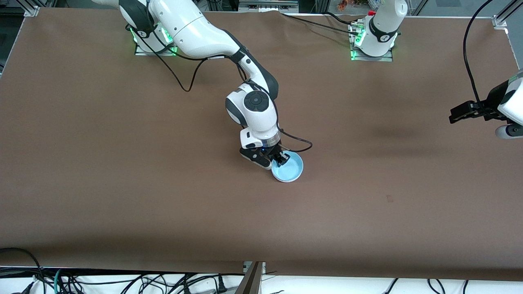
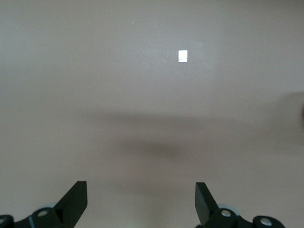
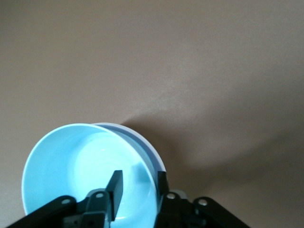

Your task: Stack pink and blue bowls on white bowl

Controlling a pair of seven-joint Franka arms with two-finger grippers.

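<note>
The blue bowl point(image 1: 291, 169) sits upright mid-table, nested on another bowl. Only a pale rim point(image 3: 145, 140) of that lower bowl shows, and I cannot tell whether it is the white bowl or the pink one. No other bowl is in view. My right gripper point(image 1: 281, 160) is down at the blue bowl's point(image 3: 71, 161) edge nearest the robots' bases. That gripper point(image 3: 138, 175) is open and straddles the rim, one finger inside the bowl and apart from the wall, the other outside. My left gripper point(image 1: 452, 115) waits open in the air at the left arm's end of the table, and the left wrist view shows nothing between its fingers point(image 2: 140, 187).
The brown table cover point(image 1: 122, 183) is bare around the stack. A small square patch point(image 2: 183, 56) lies on it below the left gripper. A black cable point(image 1: 302, 145) loops from the right wrist beside the bowl. The table's front edge point(image 1: 163, 269) runs nearest the camera.
</note>
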